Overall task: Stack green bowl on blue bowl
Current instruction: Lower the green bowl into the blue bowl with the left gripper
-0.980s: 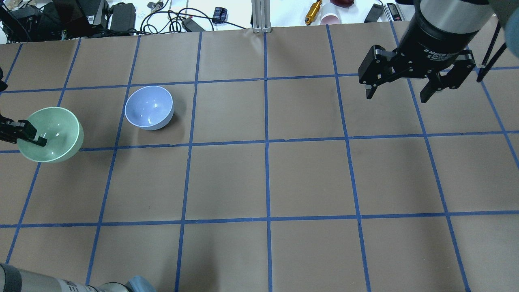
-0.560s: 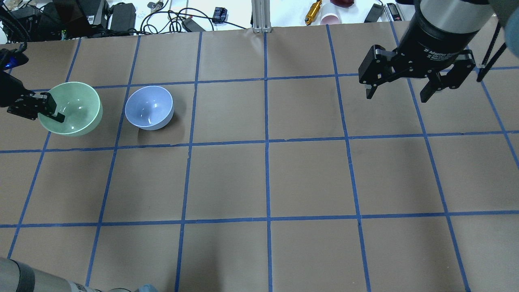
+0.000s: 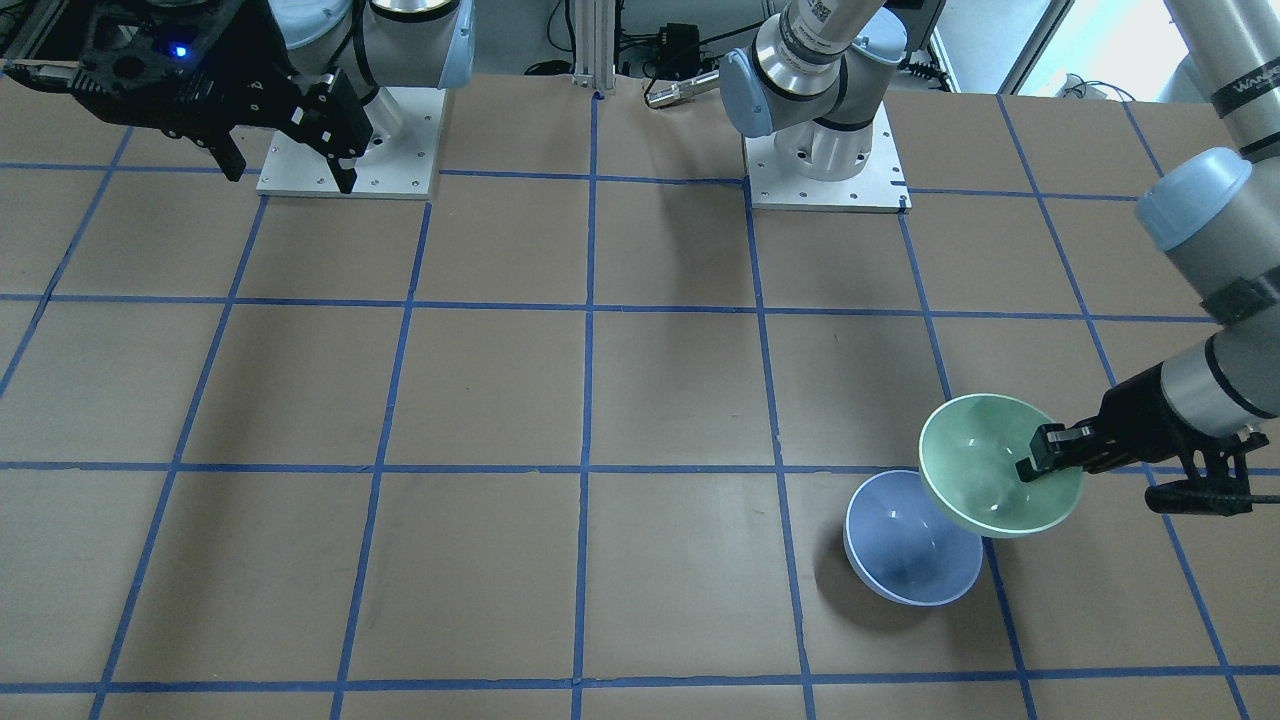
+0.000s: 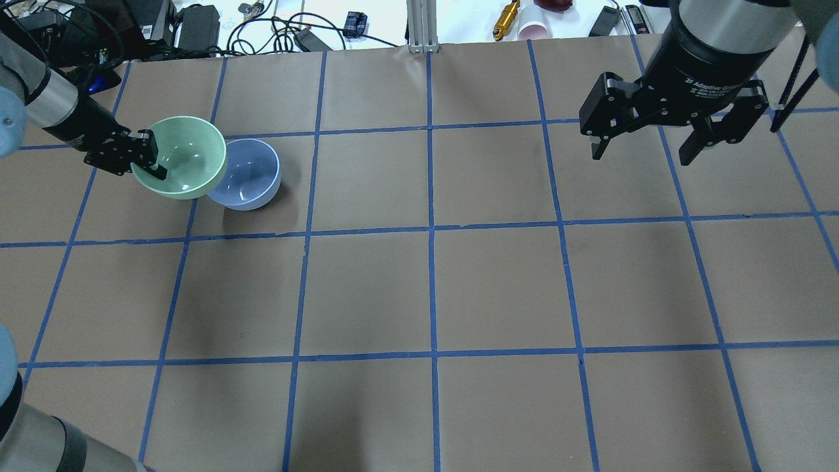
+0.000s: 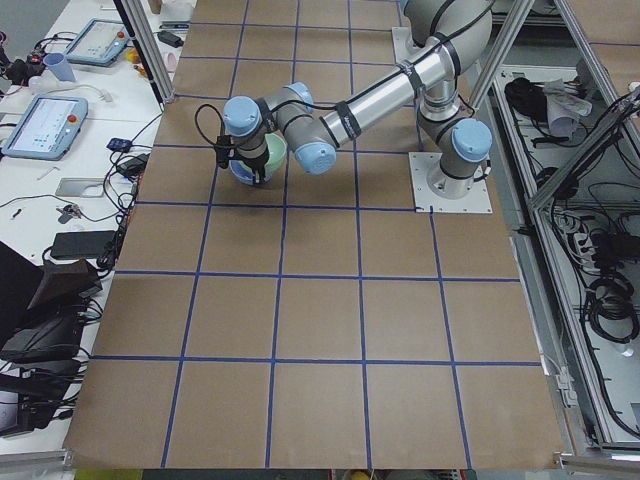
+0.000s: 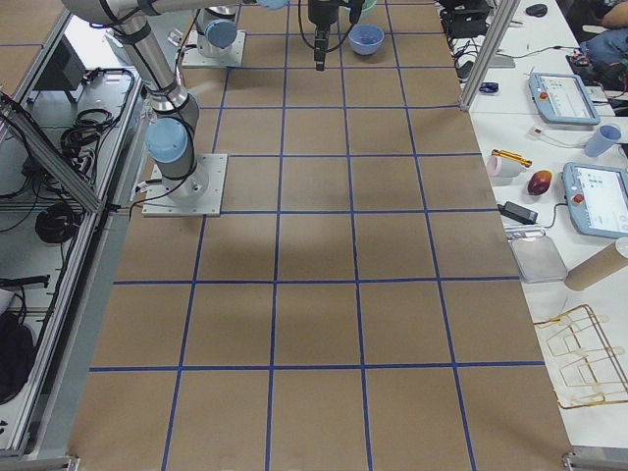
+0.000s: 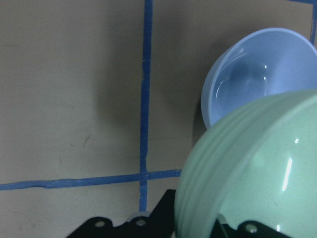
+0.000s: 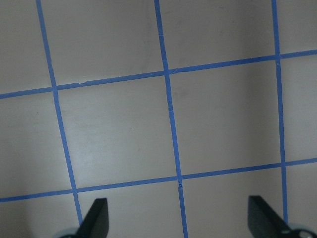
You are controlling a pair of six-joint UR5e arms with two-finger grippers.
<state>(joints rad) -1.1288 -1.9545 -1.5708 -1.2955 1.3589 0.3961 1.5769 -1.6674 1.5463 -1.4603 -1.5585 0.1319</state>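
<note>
Two bowls overlap on the left of the table [image 4: 432, 288]. The left gripper [image 4: 148, 161] pinches the rim of the green bowl [image 4: 187, 154], apparently lifted partly over the blue bowl [image 4: 254, 178]; whether they touch is unclear. The right gripper [image 4: 641, 157] hangs spread wide, well apart.

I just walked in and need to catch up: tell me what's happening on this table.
The left tool is clamped on the rim of the green bowl and holds it in the air, partly over the blue bowl, which sits on the table. The green bowl is off-centre, toward the robot's left of the blue one, so the stacking is not yet done. The right tool hangs open over the table, far from both bowls, holding nothing.
</note>
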